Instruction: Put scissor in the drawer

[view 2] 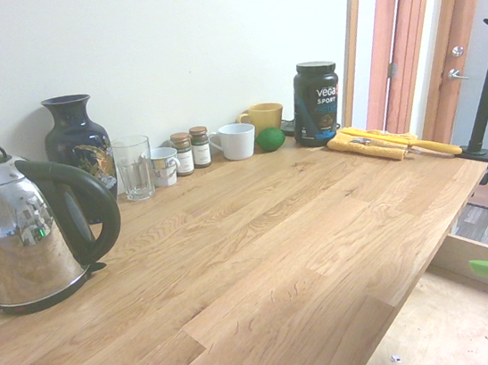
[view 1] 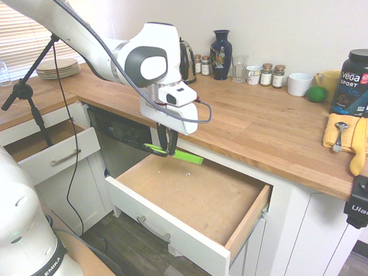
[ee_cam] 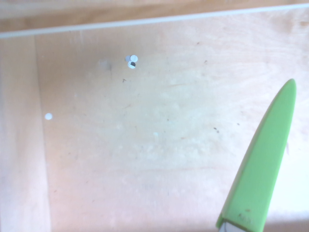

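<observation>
1. The gripper (view 1: 167, 150) hangs over the open drawer (view 1: 202, 195), close to the countertop (view 1: 256, 122) edge, with its fingers pointing down.
2. Its two fingers are clamped on the knife (view 1: 188, 157), near the handle end.
3. The knife is in the grip above the drawer's bare wood bottom; its lime-green sheath sticks out to one side, and the handle is at the gripper.
4. The wrist view shows the sheath (ee_cam: 260, 162) from close by, with a few small white discs (ee_cam: 133, 58) on the drawer bottom.
5. A second, smaller drawer (view 1: 62, 157) is also open, beyond the dishwasher (view 1: 119, 131).
6. On the countertop stand a kettle (view 2: 26, 234), a dark blue vase (view 2: 76, 137), a clear glass (view 2: 135, 170), cups (view 2: 237, 142), four small jars (view 2: 200, 147) and a black tub (view 2: 316, 105).
7. Near the tub, a spoon (view 1: 339, 135) lies on a yellow cloth (view 1: 331, 128).
</observation>
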Available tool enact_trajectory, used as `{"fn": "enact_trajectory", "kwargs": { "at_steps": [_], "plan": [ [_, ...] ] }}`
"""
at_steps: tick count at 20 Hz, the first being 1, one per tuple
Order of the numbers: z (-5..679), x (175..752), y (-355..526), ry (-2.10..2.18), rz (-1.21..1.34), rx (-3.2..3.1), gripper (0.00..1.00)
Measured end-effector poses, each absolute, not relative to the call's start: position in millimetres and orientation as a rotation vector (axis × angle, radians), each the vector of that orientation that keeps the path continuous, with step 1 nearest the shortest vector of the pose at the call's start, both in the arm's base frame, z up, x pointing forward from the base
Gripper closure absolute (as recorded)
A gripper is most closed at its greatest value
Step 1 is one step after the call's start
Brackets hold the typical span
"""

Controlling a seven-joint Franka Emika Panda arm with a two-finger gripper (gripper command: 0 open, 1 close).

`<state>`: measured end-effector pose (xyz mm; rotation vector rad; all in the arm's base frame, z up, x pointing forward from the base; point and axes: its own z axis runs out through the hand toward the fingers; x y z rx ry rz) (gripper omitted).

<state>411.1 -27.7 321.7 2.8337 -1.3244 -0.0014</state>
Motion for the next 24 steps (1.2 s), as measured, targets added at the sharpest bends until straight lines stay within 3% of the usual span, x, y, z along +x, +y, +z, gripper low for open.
{"fn": "enact_trajectory", "kwargs": {
  "at_steps": [12, 24],
  "plan": [
    [223, 423, -39, -1.234, -0.031, 2.851, 1.0],
    [170, 453, -42, -1.256, -0.085, 2.828, 1.0]
  ]
}}
